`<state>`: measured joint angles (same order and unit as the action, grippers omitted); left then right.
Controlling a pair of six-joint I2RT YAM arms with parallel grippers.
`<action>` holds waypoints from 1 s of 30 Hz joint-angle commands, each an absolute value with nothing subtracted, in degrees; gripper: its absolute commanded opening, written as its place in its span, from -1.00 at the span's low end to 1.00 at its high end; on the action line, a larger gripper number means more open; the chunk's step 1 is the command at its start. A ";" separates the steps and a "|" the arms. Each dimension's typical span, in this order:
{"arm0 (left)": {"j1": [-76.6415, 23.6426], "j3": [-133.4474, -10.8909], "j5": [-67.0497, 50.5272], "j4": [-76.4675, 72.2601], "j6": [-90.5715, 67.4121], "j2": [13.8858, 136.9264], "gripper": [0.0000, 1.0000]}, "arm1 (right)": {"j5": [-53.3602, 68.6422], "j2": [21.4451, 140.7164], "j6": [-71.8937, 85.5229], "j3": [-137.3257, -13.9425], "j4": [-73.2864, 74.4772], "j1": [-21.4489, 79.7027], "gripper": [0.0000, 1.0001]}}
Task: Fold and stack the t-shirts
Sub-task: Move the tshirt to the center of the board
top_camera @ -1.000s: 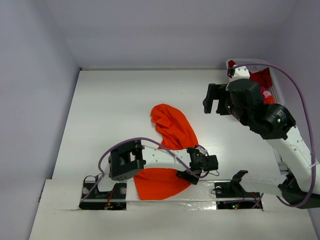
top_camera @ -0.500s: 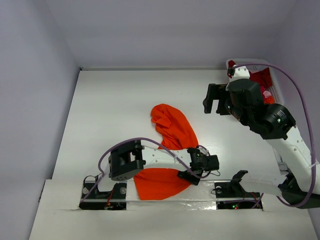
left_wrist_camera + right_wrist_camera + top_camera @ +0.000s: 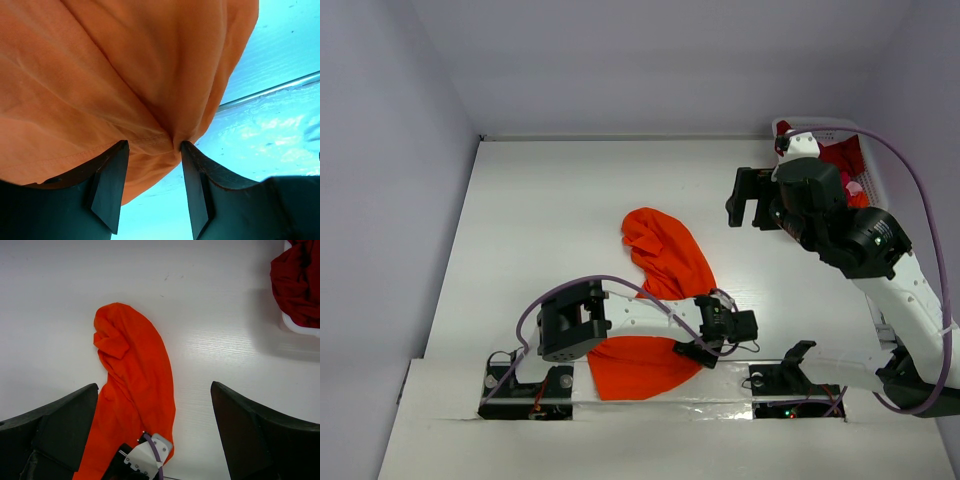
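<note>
The bright orange t-shirt (image 3: 660,260) lies crumpled in a long strip from the table's middle to its near edge; it also shows in the right wrist view (image 3: 135,380). My left gripper (image 3: 720,345) sits low at the shirt's near right corner. In the left wrist view its jaws (image 3: 151,145) are partly closed, with a bunched hem of the orange cloth (image 3: 125,75) lying loose between the tips. My right gripper (image 3: 745,215) hangs open and empty high above the table, right of the shirt (image 3: 154,386). The dark red t-shirt (image 3: 842,155) lies in the basket (image 3: 297,285).
The white plastic basket (image 3: 873,170) stands at the far right corner, its rim in the right wrist view (image 3: 300,330). A purple cable loops over each arm. The table's near edge has a raised lip (image 3: 270,92) just beyond the left gripper.
</note>
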<state>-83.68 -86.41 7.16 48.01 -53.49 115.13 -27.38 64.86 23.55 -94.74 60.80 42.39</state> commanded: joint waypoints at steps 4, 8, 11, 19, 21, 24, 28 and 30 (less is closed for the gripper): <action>-84.02 -87.88 9.74 50.61 -54.84 113.47 -0.15 | -27.33 64.25 22.94 -96.24 58.18 42.45 1.00; -84.02 -87.80 11.42 51.15 -56.16 111.36 -0.16 | -27.51 63.98 22.94 -95.71 58.01 42.45 1.00; -84.02 -87.98 12.13 52.03 -56.95 110.48 -0.15 | -27.51 63.90 22.94 -95.45 57.92 42.45 1.00; -84.02 -89.73 12.83 52.91 -57.04 109.60 -0.16 | -27.33 64.25 22.85 -95.54 57.74 42.45 0.99; -84.02 -89.65 12.48 52.30 -56.87 109.42 -0.16 | -27.42 64.25 22.76 -95.62 57.74 42.45 1.00; -84.02 -90.26 11.87 52.38 -56.34 110.30 -0.15 | -27.42 64.16 22.94 -95.28 57.66 42.45 1.00; -84.02 -91.93 11.78 53.70 -55.37 113.29 -0.15 | -27.42 63.98 22.85 -95.01 57.57 42.45 1.00; -84.02 -91.67 11.16 52.82 -55.28 113.38 -0.14 | -27.42 63.81 22.85 -94.92 57.57 42.45 1.00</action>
<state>-83.68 -89.86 10.74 51.07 -55.57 113.30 -27.38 64.86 23.55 -94.74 60.77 42.39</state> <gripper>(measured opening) 0.426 0.995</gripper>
